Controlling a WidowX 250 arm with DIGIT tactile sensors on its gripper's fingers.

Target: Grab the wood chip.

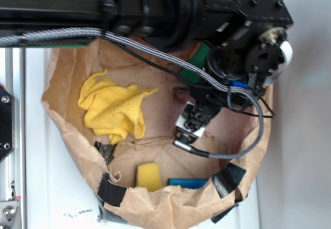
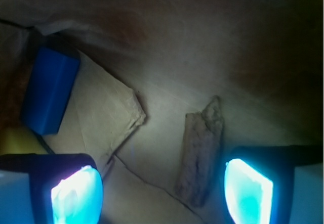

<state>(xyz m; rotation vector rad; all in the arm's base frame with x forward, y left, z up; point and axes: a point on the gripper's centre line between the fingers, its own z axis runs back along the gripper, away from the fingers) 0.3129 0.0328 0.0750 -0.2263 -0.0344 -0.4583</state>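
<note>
Setting: you have a white table (image 1: 36,136) carrying a brown paper bag (image 1: 155,208) with its rim rolled down and patched with black tape (image 1: 109,191); its crumpled paper floor holds everything listed here.

Item, arm: you see the black WidowX arm (image 1: 227,17) reaching in from the left along the top of the exterior view, a braided grey cable (image 1: 155,50) trailing along it.

Item, gripper (image 2: 162,188): your wrist view shows two glowing blue-lit fingers (image 2: 248,191) spread wide apart, nothing between them in contact, hovering over the bag floor.

Item, wood chip (image 2: 201,150): rough, elongated, brownish, lying flat on the paper, long axis nearly upright in your wrist view. It sits between the fingers, closer to the right-hand one in that picture, touching neither. In the exterior view it is mostly hidden beside the gripper.

Item, yellow cloth (image 1: 116,110): bunched at the bag's left side.

Item, green block (image 1: 195,66): partly under the arm.

Item, yellow sponge (image 1: 149,176): near the lower rim.

Item, blue block (image 2: 49,92): just beside the sponge in the exterior view, well apart from the chip.
</note>
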